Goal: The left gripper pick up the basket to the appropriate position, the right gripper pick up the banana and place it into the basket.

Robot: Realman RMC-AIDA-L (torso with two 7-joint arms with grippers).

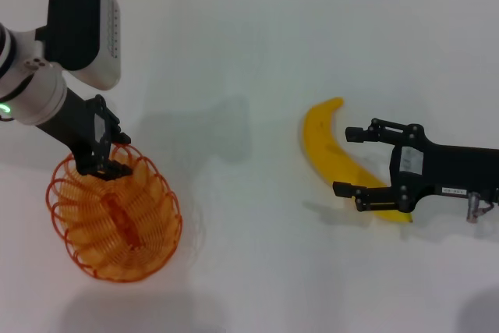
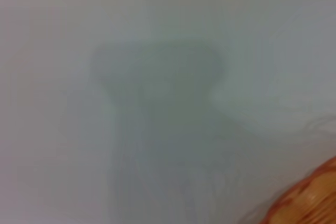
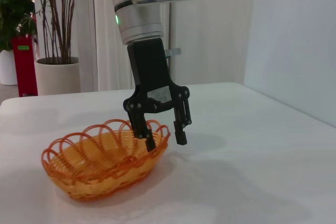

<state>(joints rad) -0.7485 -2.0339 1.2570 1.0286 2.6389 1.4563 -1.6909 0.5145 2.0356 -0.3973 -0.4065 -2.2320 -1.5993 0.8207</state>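
Observation:
The orange wire basket (image 1: pixel 125 232) rests on the white table at the front left; it also shows in the right wrist view (image 3: pixel 94 161) and as a blurred edge in the left wrist view (image 2: pixel 310 198). My left gripper (image 1: pixel 105 168) is down at its far rim. The right wrist view shows this left gripper (image 3: pixel 165 139) open, with one finger inside the rim and one outside. The yellow banana (image 1: pixel 320 134) lies on the table at the right. My right gripper (image 1: pixel 343 161) is open, with one finger above the banana's lower half and the other to its right.
The white table (image 1: pixel 249 52) stretches between the basket and the banana. Beyond the table's far edge, the right wrist view shows a white pot with bare twigs (image 3: pixel 55 74) and a red object (image 3: pixel 23 64).

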